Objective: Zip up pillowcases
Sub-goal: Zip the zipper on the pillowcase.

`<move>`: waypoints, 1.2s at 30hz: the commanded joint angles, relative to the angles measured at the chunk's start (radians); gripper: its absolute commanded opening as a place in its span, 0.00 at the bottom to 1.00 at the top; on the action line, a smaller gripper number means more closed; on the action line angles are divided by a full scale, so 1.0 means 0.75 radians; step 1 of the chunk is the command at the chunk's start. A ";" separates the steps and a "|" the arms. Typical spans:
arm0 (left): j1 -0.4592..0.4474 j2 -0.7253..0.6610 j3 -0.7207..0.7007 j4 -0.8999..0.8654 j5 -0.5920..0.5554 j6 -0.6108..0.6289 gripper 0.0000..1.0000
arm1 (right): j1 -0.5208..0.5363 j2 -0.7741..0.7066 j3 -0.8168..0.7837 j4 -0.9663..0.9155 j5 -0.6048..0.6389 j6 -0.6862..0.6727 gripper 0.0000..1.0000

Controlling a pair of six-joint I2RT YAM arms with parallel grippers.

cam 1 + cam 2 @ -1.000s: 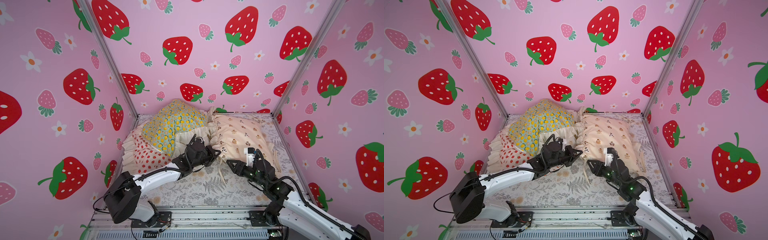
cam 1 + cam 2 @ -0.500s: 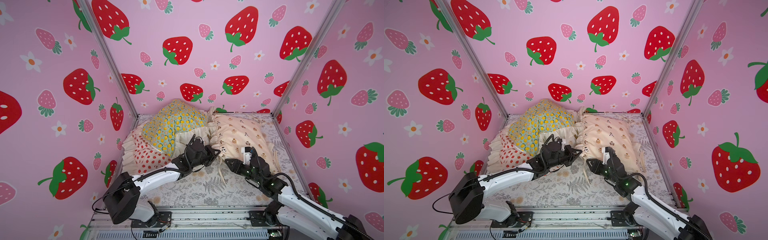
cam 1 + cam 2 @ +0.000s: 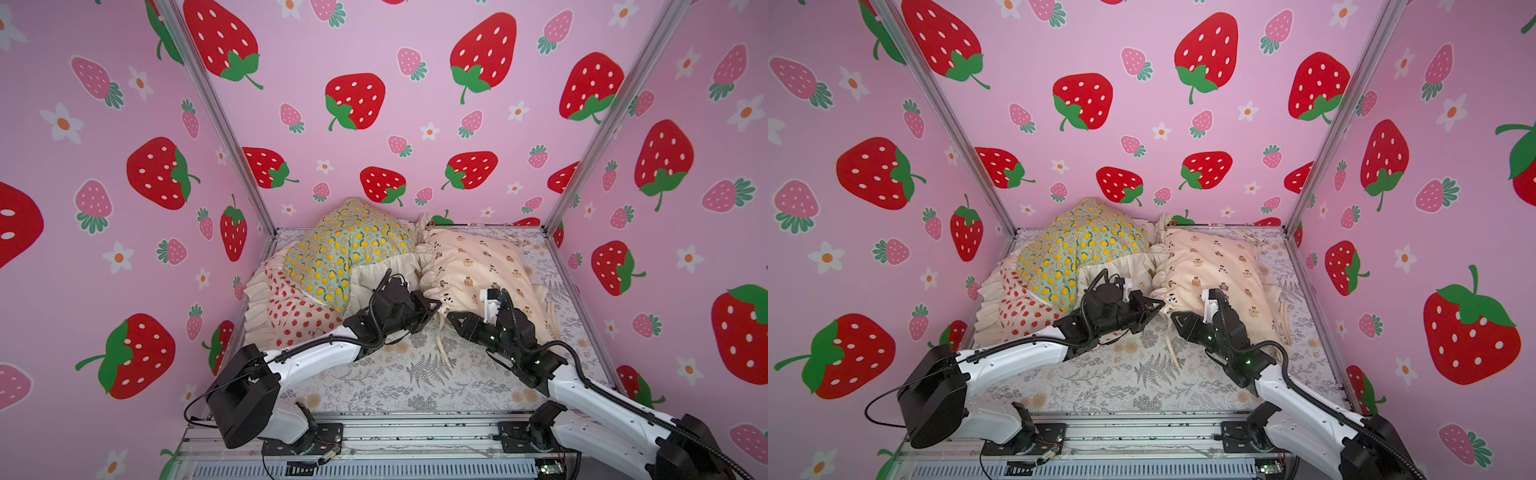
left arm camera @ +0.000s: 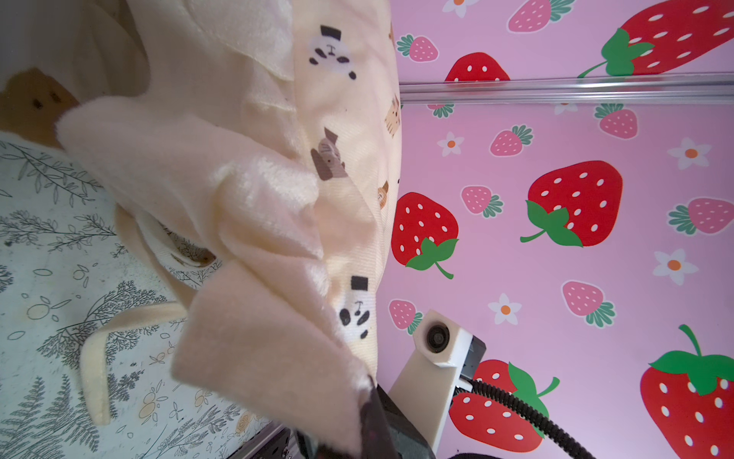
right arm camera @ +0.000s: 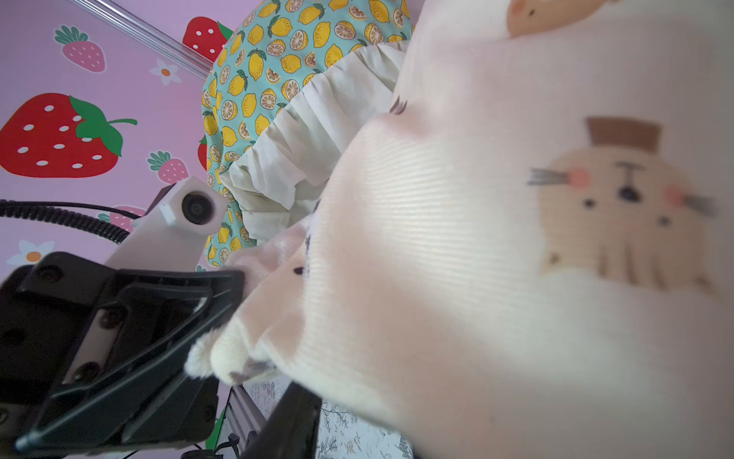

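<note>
1. Two grippers of mine meet at the near corner of the cream bear pillowcase (image 3: 478, 266), which lies on the fern-print sheet (image 3: 415, 374) toward the back right of the booth
2. My left gripper (image 3: 437, 304) is clenched on that corner. In the right wrist view its black fingertips (image 5: 232, 280) pinch the plush cream ruffle (image 5: 270, 254) of the case, and the corner is lifted off the sheet
3. My right gripper (image 3: 452, 318) sits just beside the left one, low at the same corner, with its wrist over the near edge of the case
4. Cloth fills the right wrist view, so I cannot tell whether the right jaws are parted or closed, or whether they hold anything
5. The mint lemon pillowcase (image 3: 345, 253) is propped up at the back left. It rests partly on the strawberry pillowcase (image 3: 291, 309), which lies along the left wall, and its own cream frill touches the bear pillowcase
6. A narrow cream tie (image 3: 440, 345) trails from the gripped corner onto the sheet between my two arms
7. I cannot make out the zip of the bear pillowcase in any view
</note>
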State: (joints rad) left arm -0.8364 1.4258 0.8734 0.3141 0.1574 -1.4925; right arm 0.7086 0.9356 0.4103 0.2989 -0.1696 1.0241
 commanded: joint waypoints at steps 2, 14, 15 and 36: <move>-0.011 -0.024 0.013 0.048 0.013 -0.014 0.00 | -0.014 -0.012 0.023 0.056 0.005 -0.003 0.36; -0.012 -0.024 0.016 0.024 0.003 0.004 0.00 | -0.018 -0.073 0.036 0.013 -0.013 -0.053 0.31; -0.012 -0.025 0.015 0.023 0.003 0.004 0.00 | -0.018 -0.075 0.037 0.009 -0.013 -0.054 0.31; -0.012 -0.006 0.034 0.015 0.004 0.010 0.00 | -0.021 0.033 0.083 -0.065 -0.013 -0.133 0.26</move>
State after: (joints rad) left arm -0.8364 1.4265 0.8734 0.3016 0.1574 -1.4883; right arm 0.6971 0.9482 0.4389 0.2600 -0.1749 0.9428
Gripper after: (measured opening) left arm 0.070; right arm 0.266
